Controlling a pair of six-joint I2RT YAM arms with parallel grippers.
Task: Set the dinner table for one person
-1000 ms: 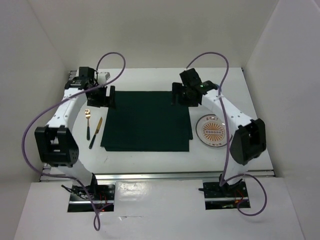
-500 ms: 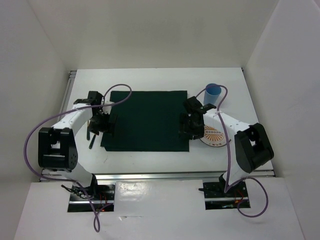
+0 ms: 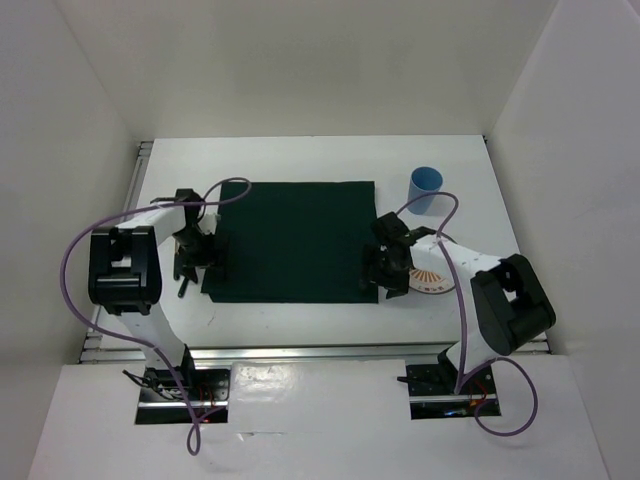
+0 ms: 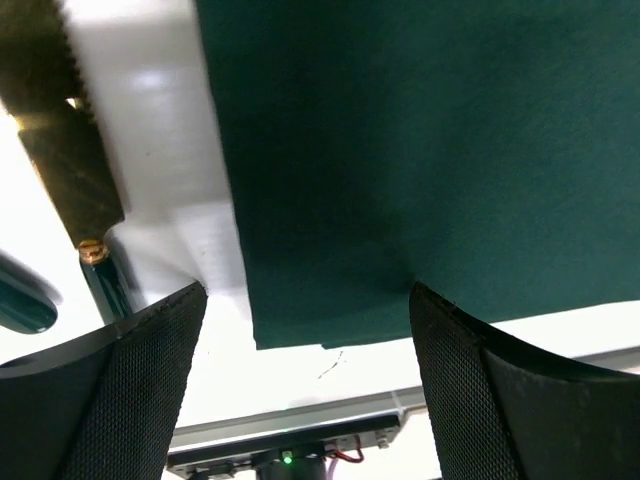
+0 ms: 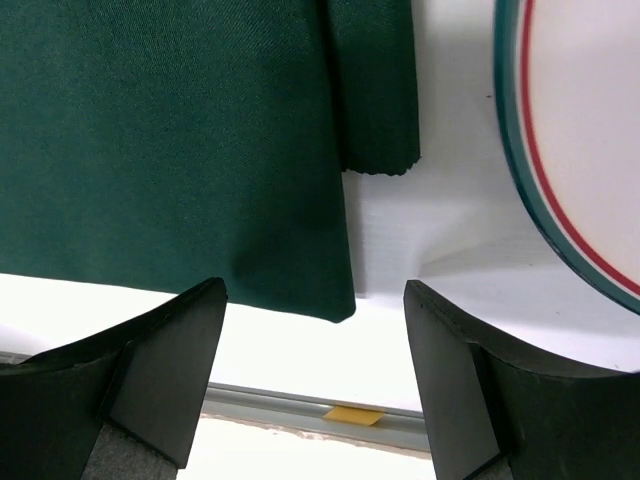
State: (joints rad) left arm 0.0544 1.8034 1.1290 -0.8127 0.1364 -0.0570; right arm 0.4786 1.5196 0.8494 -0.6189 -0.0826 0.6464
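Your arms have swept down from the far corners of the dark green square cloth placemat [image 3: 290, 240] to its near corners; the mat has not shifted. The left gripper [image 4: 305, 300] and right gripper [image 5: 315, 290] both stand with jaws apart, each straddling a corner and holding nothing. The mat lies mid-desk on the large white dinner table [image 3: 300, 158]. Its right edge seems folded over, so flatten it before fetching the round white orange-patterned plate [image 3: 433, 283] beside it.

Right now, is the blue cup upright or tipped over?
Upright: the cup stands on the table, open rim facing up, base down, apart from the plate.
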